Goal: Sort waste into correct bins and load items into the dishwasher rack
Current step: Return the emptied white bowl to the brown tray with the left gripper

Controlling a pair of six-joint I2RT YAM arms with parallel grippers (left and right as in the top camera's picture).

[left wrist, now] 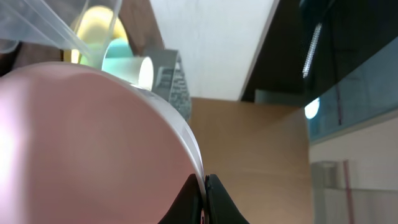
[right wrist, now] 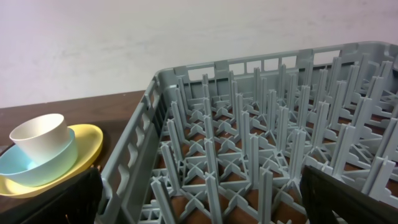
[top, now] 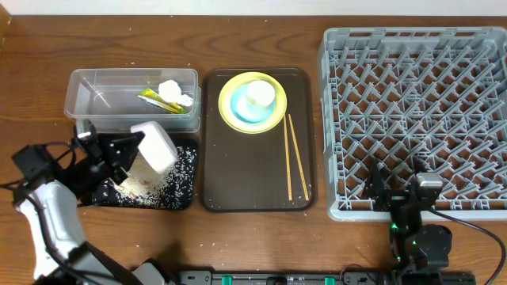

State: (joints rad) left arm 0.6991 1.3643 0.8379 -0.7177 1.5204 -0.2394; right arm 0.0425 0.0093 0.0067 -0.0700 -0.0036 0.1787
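My left pincer [top: 127, 152] clamps the round white bowl [top: 154, 146], tipped over the shallow black rectangular tray [top: 187, 191] strewn with whitish rice crumbs [top: 170, 176]. Scrap-emptying, I judge; next, the bowl needs carrying right of that tray to the grey pegged plastic rack [top: 326, 119].

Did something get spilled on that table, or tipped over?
Yes: the white bowl is tipped sideways in the left gripper over the black tray, and whitish crumbs lie scattered across that tray. Probably deliberate emptying.

Table [top: 238, 237] from above, plus two low wrist views.
Left wrist, tight against the white bowl [left wrist: 81, 143], tilts upward; right wrist looks across the dishwasher rack [right wrist: 261, 155]; all share the yellow plate [top: 252, 103].
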